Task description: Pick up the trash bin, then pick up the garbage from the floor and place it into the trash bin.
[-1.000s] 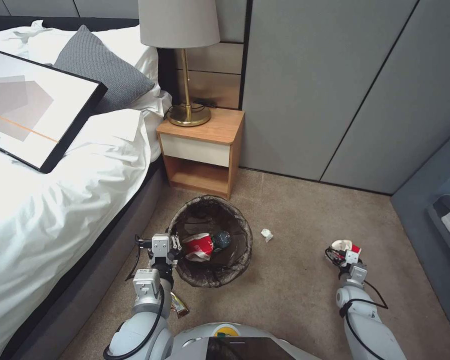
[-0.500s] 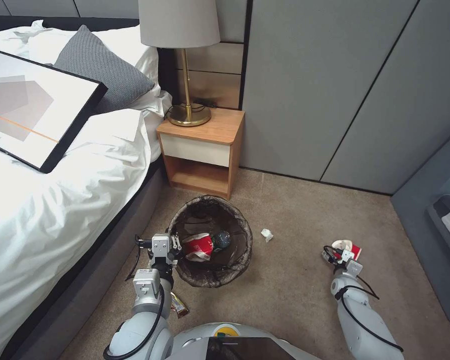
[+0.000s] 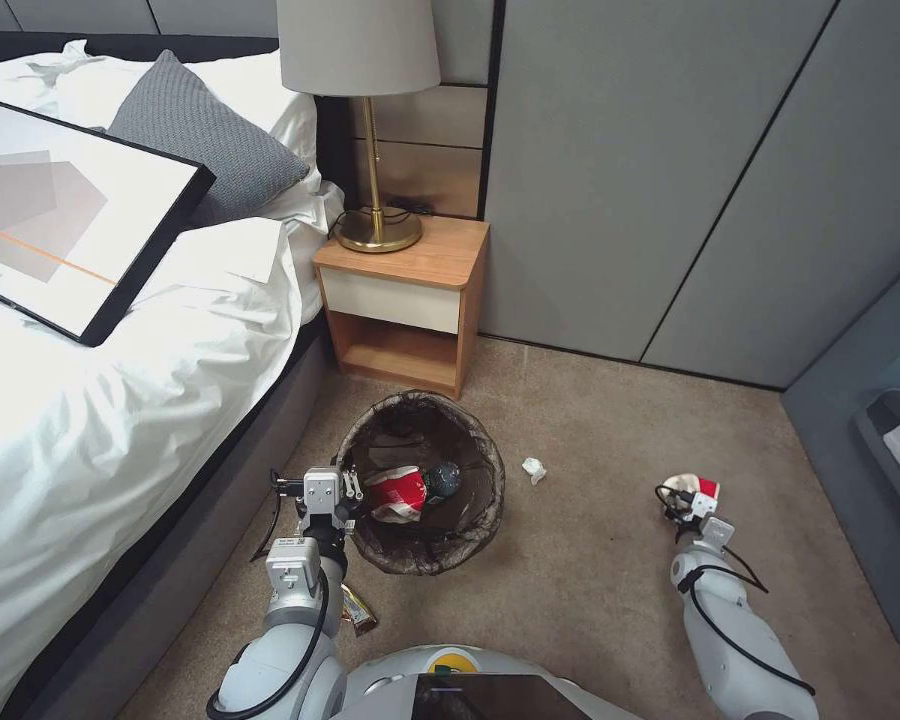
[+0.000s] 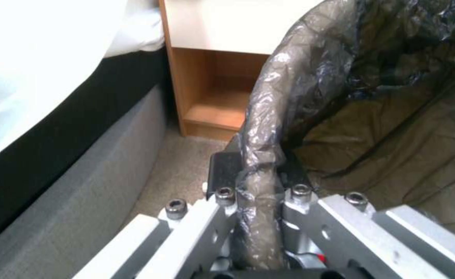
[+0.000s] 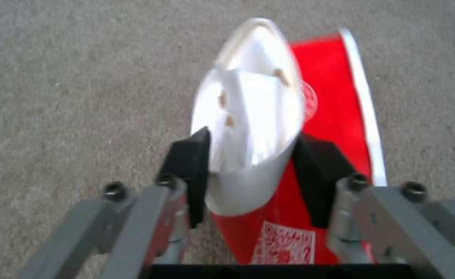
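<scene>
The right gripper (image 5: 250, 182) has its pads (image 5: 191, 170) closed on a red-and-white packet (image 5: 258, 116), squeezing its white open mouth narrow. Over the last second the arm dipped toward the carpet (image 3: 590, 580), and the packet (image 3: 692, 490) has stayed between the pads, so the grasp looks secure enough to carry. The left gripper (image 4: 258, 186) stays clamped on the trash bin (image 3: 420, 480) at its bagged rim beside the bed (image 3: 120, 420), a red packet already inside. A tissue scrap (image 3: 534, 468) lies on the carpet just beside the bin
</scene>
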